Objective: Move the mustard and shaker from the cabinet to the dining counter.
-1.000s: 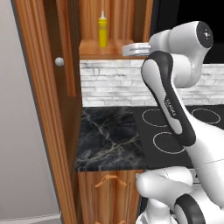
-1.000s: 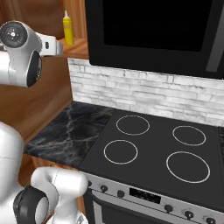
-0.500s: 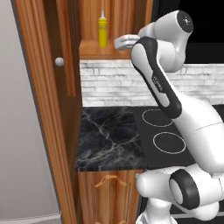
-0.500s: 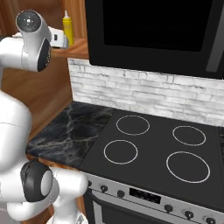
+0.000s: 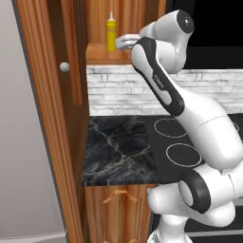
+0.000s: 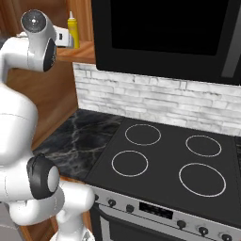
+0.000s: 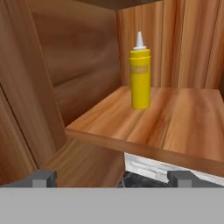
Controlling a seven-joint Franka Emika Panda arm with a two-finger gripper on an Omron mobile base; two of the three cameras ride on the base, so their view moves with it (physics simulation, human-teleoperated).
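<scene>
Gripper [image 7: 112, 177], jaws spread wide and empty, short of the cabinet [image 7: 65, 65] shelf's front edge; ahead, the mustard [image 7: 140, 74] stands upright, set back on the shelf, bare wood all around it.

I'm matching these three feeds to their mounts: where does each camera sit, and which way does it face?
Left base view: behind the arm's left, facing the open cabinet, mustard and stove; arm at right.
Right base view: behind its right, over the same stove; arm at left.
Hand view: on the hand, facing the mustard on the cabinet shelf; open gripper below.
All share the mustard.
</scene>
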